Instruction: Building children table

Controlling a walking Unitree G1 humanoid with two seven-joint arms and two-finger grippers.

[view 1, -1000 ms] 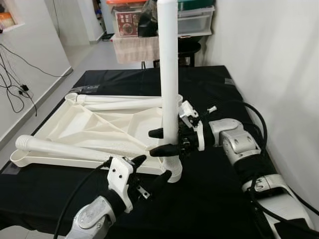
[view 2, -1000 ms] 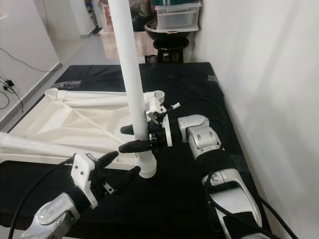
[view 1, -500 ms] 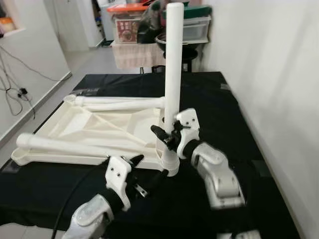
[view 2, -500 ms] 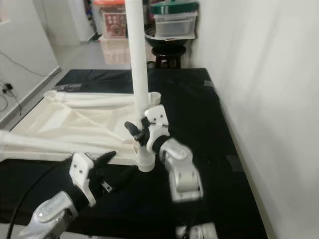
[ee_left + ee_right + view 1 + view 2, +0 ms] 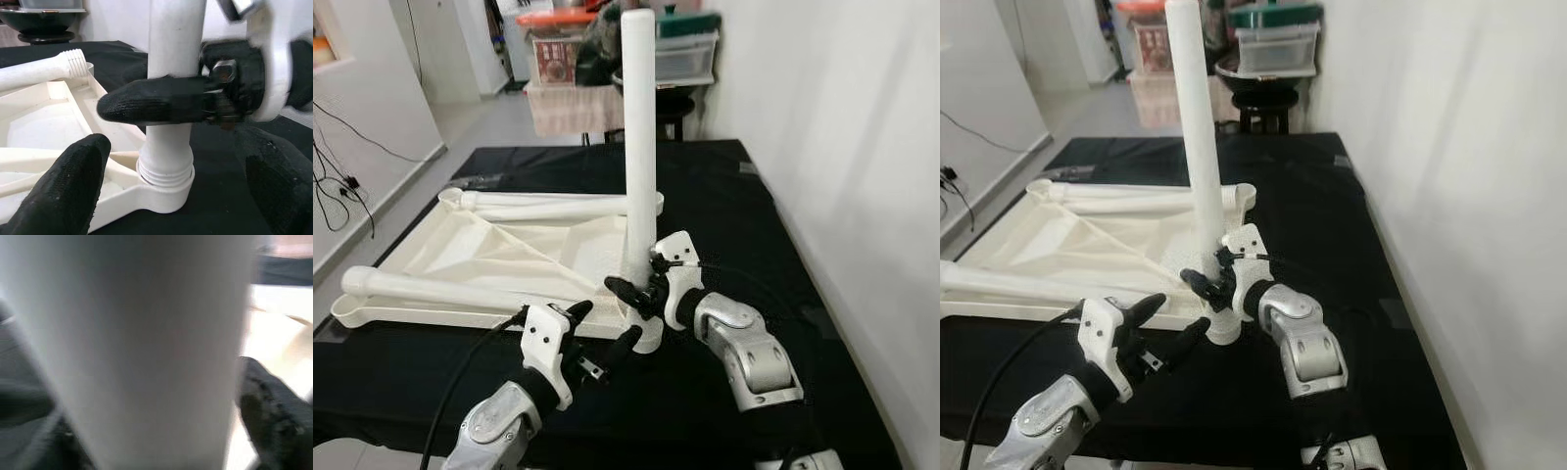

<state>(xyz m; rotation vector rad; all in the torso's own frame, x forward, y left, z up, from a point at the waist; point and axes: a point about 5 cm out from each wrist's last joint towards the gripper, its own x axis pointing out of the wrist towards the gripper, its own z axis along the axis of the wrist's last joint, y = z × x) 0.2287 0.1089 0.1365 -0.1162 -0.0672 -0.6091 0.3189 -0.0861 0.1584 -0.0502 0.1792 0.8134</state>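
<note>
One table leg (image 5: pixel 639 137) stands upright in the corner socket (image 5: pixel 164 188) of the upturned tabletop (image 5: pixel 499 257); right gripper (image 5: pixel 631 294) clamps it just above the socket, left gripper (image 5: pixel 603 328) spread beside. Likely light, rigid, slick plastic; grip low, you'll twist straighter.

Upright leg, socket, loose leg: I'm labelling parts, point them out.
Upright leg (image 5: pixel 639 127), left eye view, mid shaft.
Socket (image 5: pixel 166 188), left wrist view, collar front.
Loose leg (image 5: pixel 431 288), left eye view, mid shaft.

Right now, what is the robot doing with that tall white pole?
It is putting a leg on a little table. The white tabletop lies upside down on a black cloth. The right hand grips the upright leg low, where it sits in the corner socket. The left hand waits open beside the socket.
</note>
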